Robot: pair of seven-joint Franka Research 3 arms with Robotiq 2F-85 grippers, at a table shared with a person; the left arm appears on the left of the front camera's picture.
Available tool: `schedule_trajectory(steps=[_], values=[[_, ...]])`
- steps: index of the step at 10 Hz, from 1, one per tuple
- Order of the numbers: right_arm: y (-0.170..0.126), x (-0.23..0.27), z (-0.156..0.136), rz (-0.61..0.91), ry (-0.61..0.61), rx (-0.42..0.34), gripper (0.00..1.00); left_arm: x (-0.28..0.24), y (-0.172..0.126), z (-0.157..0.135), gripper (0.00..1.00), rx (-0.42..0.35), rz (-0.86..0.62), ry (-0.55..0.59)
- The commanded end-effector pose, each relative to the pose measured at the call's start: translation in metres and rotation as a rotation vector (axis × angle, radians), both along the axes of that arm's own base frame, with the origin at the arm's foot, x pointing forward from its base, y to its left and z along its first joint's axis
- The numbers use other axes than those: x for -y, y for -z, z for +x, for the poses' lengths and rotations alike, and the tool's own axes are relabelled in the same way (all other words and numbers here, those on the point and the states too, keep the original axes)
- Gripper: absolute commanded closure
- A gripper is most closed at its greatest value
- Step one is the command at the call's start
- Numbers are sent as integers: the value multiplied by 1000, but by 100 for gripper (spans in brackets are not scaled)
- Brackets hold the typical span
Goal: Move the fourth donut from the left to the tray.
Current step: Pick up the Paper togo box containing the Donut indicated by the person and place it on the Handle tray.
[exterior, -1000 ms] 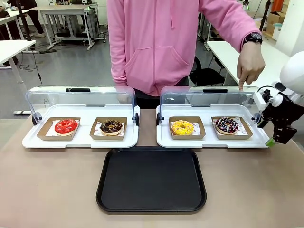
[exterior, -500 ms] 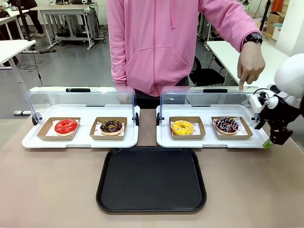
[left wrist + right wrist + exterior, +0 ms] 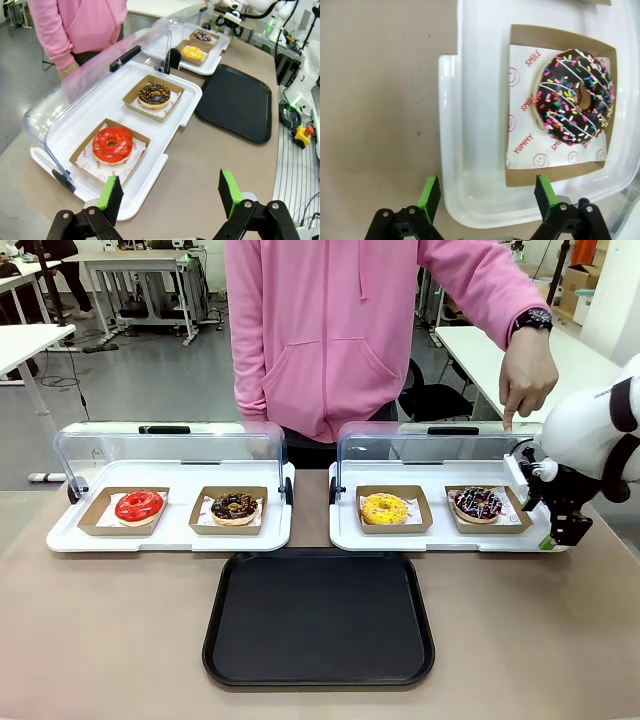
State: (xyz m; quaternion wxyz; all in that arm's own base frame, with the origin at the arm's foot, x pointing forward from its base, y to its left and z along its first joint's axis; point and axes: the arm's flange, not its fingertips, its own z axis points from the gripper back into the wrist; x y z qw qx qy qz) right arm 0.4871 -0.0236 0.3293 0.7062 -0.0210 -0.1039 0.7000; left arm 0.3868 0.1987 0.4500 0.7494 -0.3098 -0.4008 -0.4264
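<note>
The fourth donut (image 3: 477, 503), dark chocolate with coloured sprinkles and white streaks, sits in a brown cardboard holder at the right end of the right white display tray (image 3: 345, 536). My right gripper (image 3: 555, 535) hangs open over that tray's right corner, just beside the donut. In the right wrist view the donut (image 3: 575, 102) lies ahead and to the right of the open right gripper (image 3: 487, 192), whose fingers hold nothing. The black tray (image 3: 318, 618) lies at the table's front middle. My left gripper (image 3: 170, 192) is open, above the table near the left display tray.
A red donut (image 3: 139, 506) and a crumb-topped chocolate donut (image 3: 234, 506) sit in the left display tray, a yellow donut (image 3: 384, 508) in the right one. Both clear lids stand raised. The person's hand (image 3: 525, 375) points down behind the fourth donut.
My right gripper has moved left and a little nearer the right display tray's corner, closing on the fourth donut. Donuts, trays and the person's hand have stayed put.
</note>
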Motion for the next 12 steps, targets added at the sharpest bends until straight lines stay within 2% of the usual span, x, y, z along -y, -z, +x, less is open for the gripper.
schedule_trajectory(steps=[1,8,10,11,12], values=[[4,0,8,-25,-59,62,0,0,-2,-1,0,13,-9,11],[17,-1,27,-11,-88,150,0,0,-2,-1,0,13,-9,11],[20,-1,30,-4,-84,152,0,0,-2,-1,0,13,-9,11],[20,0,31,1,-83,150,50,0,-2,-1,0,13,-9,11],[21,1,31,16,-83,137,59,0,-2,-1,0,13,-9,11]])
